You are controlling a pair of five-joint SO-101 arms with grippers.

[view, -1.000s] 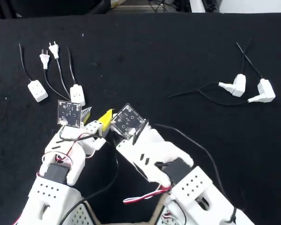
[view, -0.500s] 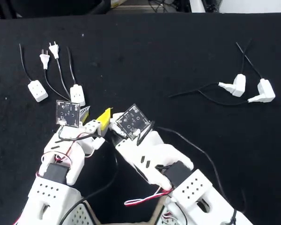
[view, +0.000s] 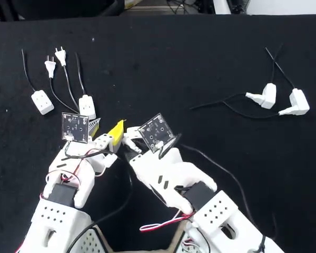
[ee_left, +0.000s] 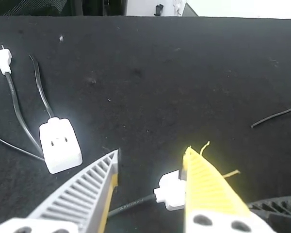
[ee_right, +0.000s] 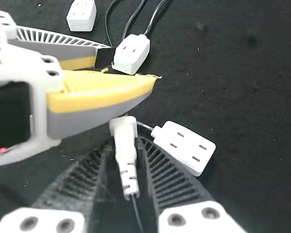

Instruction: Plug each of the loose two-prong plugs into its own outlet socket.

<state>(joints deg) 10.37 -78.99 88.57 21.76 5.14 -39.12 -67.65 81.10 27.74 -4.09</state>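
The right gripper point(ee_right: 125, 141) has swung toward 3 o'clock, clamped on a two-prong plug point(ee_right: 126, 162); the left gripper point(ee_left: 153, 152) gapes; two other plugs look seated already.

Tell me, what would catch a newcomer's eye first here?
Two white robot arms meet over the near side of a black table, their grippers close together. The right gripper grips a white plug between dark ribbed fingers, with the left gripper open close beside it, its yellow finger nearest. A white socket lies toward the table's left and two plugs seated in sockets toward its right.
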